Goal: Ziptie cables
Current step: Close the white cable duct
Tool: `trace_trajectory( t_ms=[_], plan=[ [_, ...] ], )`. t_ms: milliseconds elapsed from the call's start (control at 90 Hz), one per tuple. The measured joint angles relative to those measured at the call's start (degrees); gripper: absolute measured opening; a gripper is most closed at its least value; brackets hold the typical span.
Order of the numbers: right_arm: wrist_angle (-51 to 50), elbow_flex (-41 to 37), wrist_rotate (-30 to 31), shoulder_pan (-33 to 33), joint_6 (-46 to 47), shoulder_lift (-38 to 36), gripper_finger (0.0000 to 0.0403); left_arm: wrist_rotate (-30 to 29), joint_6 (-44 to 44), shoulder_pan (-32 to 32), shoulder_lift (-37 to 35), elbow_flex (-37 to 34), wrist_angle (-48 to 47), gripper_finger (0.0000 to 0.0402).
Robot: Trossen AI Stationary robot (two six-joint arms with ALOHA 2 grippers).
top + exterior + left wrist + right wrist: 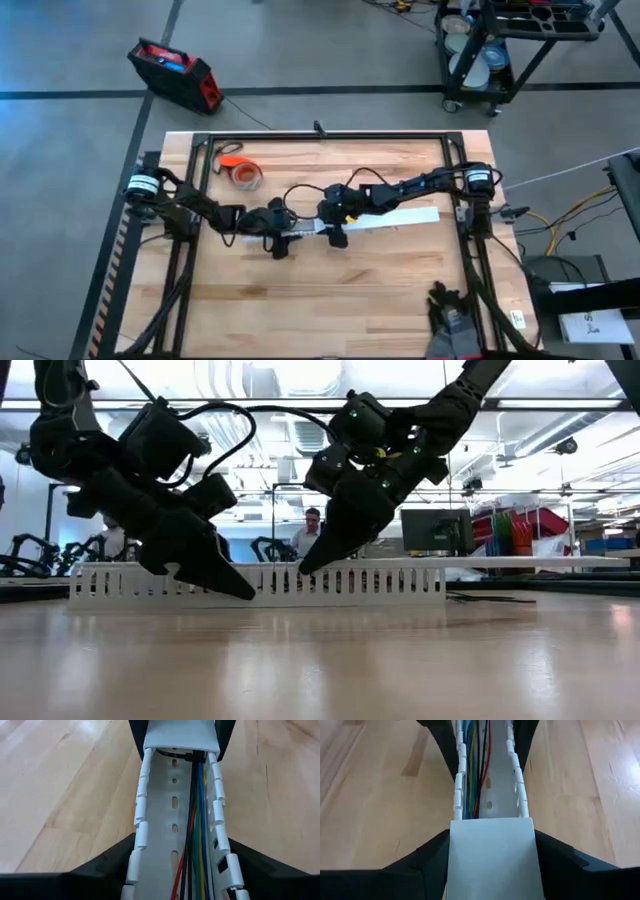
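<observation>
While my two grippers straddle one long white slotted channel (375, 220) near the table's (300, 310) centre, my left gripper (283, 243) sits near its middle and my right gripper (335, 233) just toward three o'clock of it, each with its fingers spread apart along the channel's outer walls. Inside the channel lie the cables (196, 830), one bundle in which I count red, black, green, yellow and blue strands, running under one flat white cover (492, 855). One orange tape roll (241, 171) rests toward eleven o'clock.
</observation>
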Motion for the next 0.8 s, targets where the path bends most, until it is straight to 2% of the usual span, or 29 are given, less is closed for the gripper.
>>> trace_trajectory(
  t_ms=[156,378,533,667,800],
  plan=[
    [0.76,-0.26,-0.19,0.17,-1.08,-0.18,0.024,0.0,0.95,0.02,-0.02,-0.37,0.24,0.0223],
    [0.65,-0.28,5.17,0.45,3.44,-0.05,0.0222,0.4,0.58,-0.05,0.01,-0.41,0.9,0.0225],
    [-0.78,-0.13,5.83,0.43,4.57,-0.09,0.0234,0.98,0.58,-0.05,-0.02,-0.46,0.34,0.0224],
    [-1.46,-0.13,6.22,0.41,5.39,-0.1,0.0241,2.73,0.66,0.02,-0.02,-0.48,0.5,0.022],
    [-1.47,-0.05,6.34,0.39,4.31,-0.1,0.023,5.24,0.8,0.08,-0.02,-0.52,0.56,0.0226]
  ],
)
